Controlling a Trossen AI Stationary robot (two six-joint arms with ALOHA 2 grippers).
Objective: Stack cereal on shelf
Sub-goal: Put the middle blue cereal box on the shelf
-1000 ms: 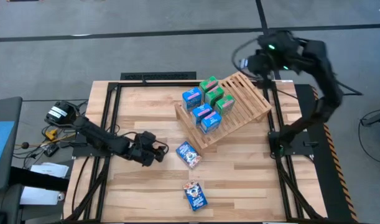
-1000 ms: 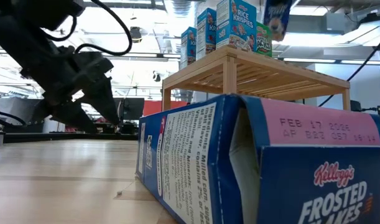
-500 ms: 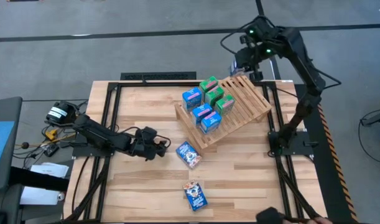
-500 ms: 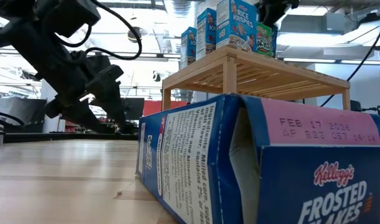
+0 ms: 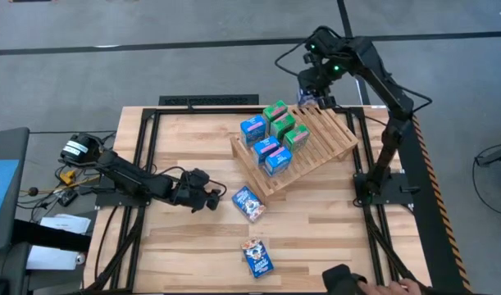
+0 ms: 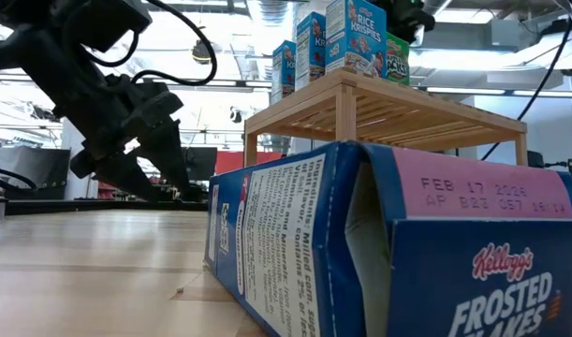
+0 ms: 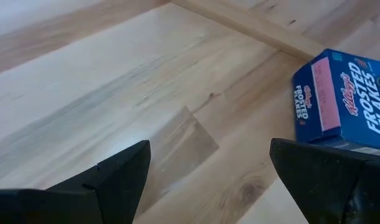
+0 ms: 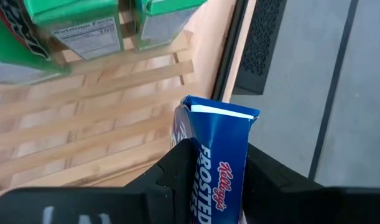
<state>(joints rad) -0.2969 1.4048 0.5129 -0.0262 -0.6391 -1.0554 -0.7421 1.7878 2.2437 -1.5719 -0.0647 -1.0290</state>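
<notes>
Right hand (image 5: 309, 92): above the shelf's far upper edge, clenched on a blue Frosted Flakes box (image 8: 219, 168); in the right wrist view the box stands up between its two dark fingers (image 8: 177, 163), over the slats near the rack's edge.
Left hand (image 5: 207, 199): low over the counter (image 5: 316, 229), spread wide and grasping nothing; in the left wrist view bare wood shows between its fingers (image 7: 109, 177).
Shelf (image 5: 324, 143): light-wood slatted rack, tilted, at the counter's far middle-right.
Boxes on shelf: six in a cluster at the rack's left part, three blue (image 5: 252, 128) and three green (image 5: 276, 111), standing close together; in the low view a Rice Krispies box (image 6: 354, 36) stands at the front edge.
Nearest loose box (image 5: 248, 202): blue, lying flat on the counter just beside the left hand and just short of the rack's low edge.
Second loose box (image 5: 257, 256): blue, lying flat near the counter's front edge, well apart from the rack.
Person: a hand (image 5: 398, 287) at the picture's lower edge, off the counter.
</notes>
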